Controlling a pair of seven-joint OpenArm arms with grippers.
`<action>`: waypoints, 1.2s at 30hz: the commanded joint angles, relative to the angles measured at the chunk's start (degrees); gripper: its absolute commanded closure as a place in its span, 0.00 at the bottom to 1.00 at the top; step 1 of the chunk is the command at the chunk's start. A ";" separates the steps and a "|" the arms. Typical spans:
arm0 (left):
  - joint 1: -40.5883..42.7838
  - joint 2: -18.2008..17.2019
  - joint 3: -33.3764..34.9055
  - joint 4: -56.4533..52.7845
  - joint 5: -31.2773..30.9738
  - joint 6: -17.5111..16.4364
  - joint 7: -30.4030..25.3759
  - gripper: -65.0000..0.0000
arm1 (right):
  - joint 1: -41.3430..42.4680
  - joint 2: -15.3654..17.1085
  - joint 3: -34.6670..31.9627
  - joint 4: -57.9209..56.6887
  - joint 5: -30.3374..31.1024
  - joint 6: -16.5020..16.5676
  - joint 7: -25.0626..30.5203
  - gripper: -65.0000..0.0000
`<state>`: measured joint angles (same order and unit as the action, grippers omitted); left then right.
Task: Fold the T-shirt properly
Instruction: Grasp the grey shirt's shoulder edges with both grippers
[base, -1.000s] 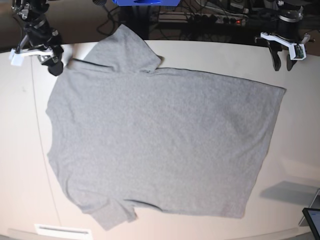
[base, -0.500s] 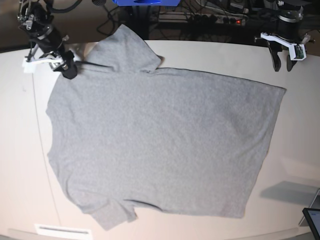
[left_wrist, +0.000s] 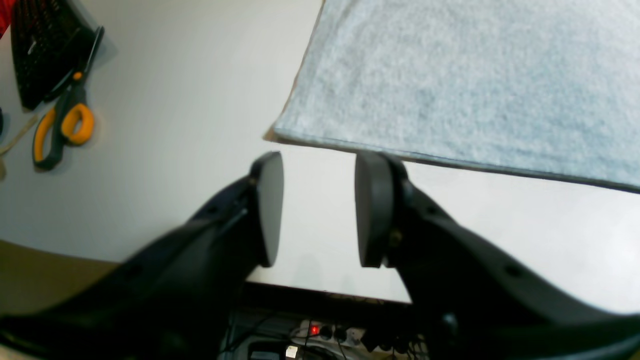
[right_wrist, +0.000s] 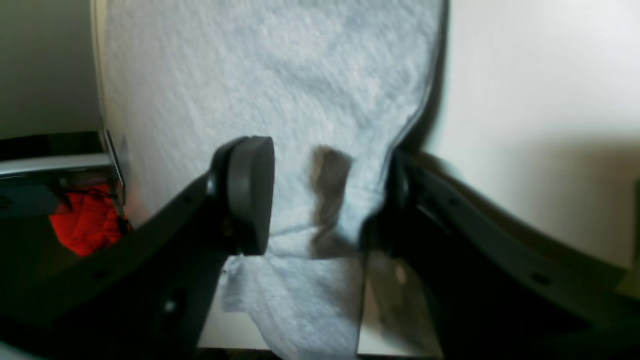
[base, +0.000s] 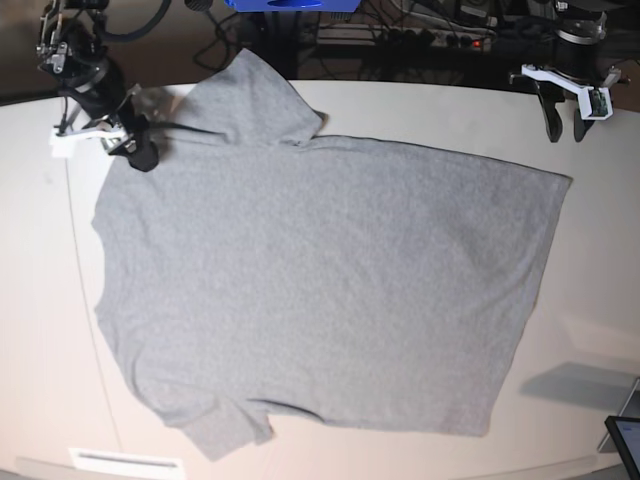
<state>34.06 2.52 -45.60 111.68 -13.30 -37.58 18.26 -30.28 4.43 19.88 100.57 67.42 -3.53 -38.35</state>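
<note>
Spread flat, plain side up, across the middle of the pale worktop: grey T-shirt. At its far shoulder edge, right gripper, fingers parted astride the cloth. Near the far worktop edge, left gripper, fingers open, empty, just beside the hem corner. Orange-handled scissors nearby.

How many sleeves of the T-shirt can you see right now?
2. One sleeve lies at the table's far edge beside the right gripper; the other sleeve lies at the near edge.
</note>
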 joint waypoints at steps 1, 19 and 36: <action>0.62 -0.46 -0.42 0.81 -0.72 0.18 -1.34 0.63 | -0.09 0.45 0.21 0.04 -0.91 -1.09 -0.73 0.53; 0.18 -0.81 -1.74 0.81 -1.25 0.26 3.15 0.20 | 0.52 0.28 0.12 -0.40 -0.91 -1.35 -3.37 1.00; -22.24 -15.23 -16.33 -14.40 -0.99 -2.42 37.52 0.35 | 0.96 0.45 0.12 -0.31 -0.91 -1.17 -5.30 1.00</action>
<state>11.81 -11.22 -61.58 96.38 -13.78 -40.16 56.75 -29.08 4.54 19.86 99.57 66.28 -4.60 -43.46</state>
